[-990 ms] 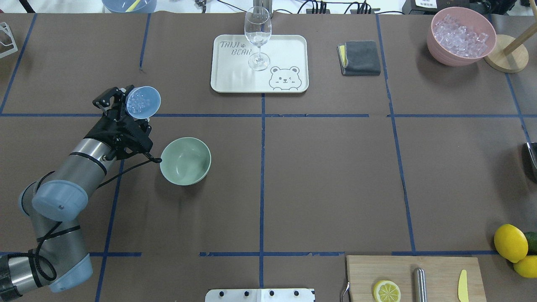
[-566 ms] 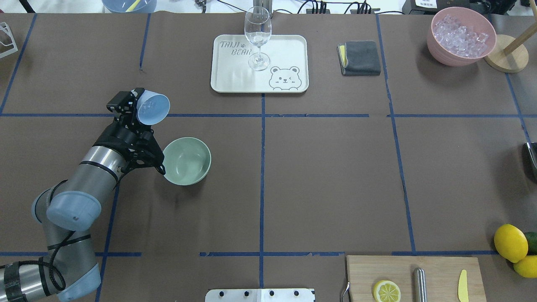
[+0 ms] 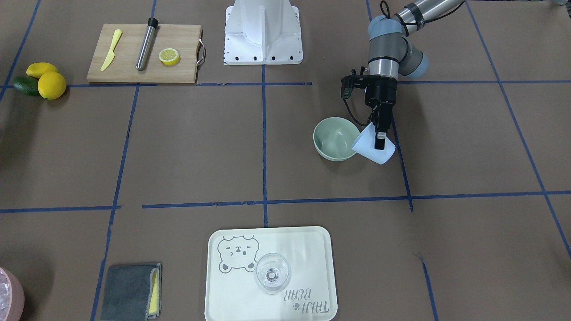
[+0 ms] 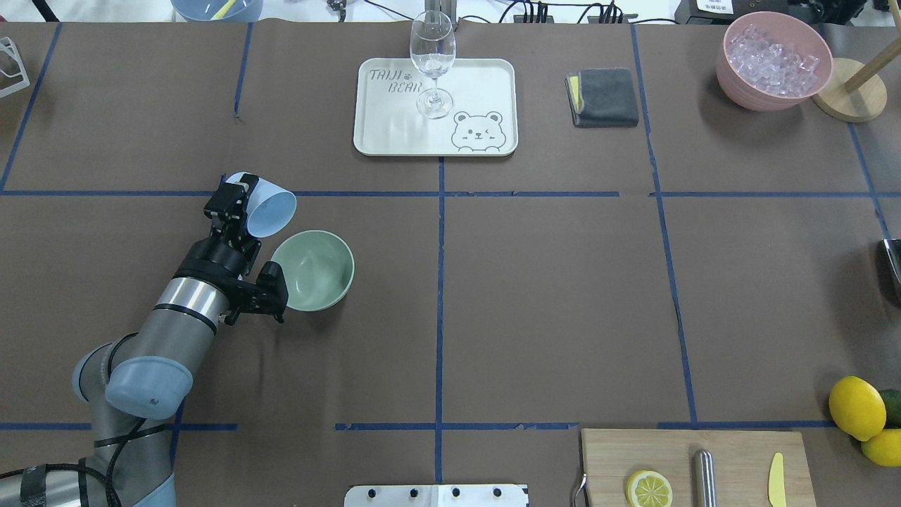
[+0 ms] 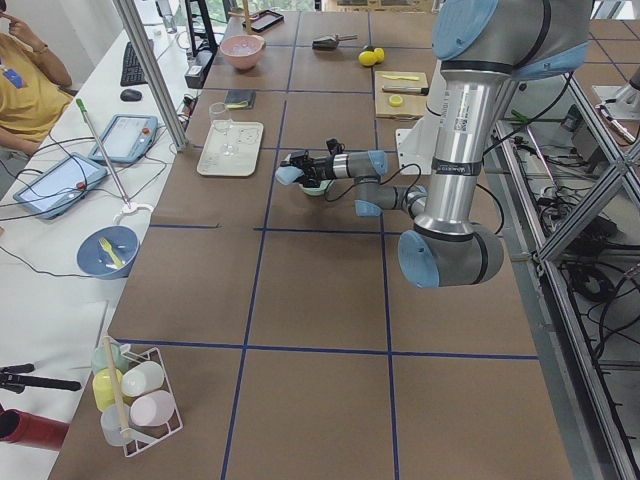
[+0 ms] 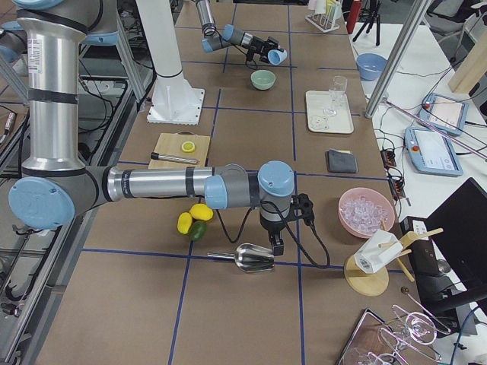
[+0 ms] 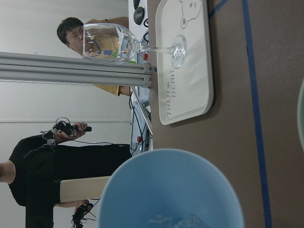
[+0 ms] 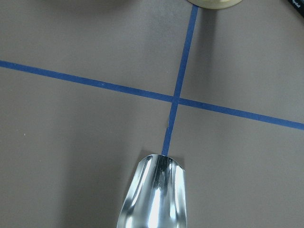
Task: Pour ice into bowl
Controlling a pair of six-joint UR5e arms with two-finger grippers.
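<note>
Gripping the tilted light blue plastic cup (image 4: 271, 211) in clenched left gripper (image 4: 236, 198) jaws, mouth toward the round sage-green matte bowl (image 4: 317, 278) left of the surface's centre, to spill the clear ice cubes (image 7: 173, 221) inside. Right gripper (image 6: 275, 245) jaws: cannot tell.

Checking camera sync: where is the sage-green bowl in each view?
Front-facing: bowl right of centre.
Overhead: bowl left of centre.
Exterior left: bowl upper middle.
Exterior right: bowl top centre.
Left wrist: bowl sliver, right edge.
Right wrist: not in it.
Landmark: light blue cup beside it.
</note>
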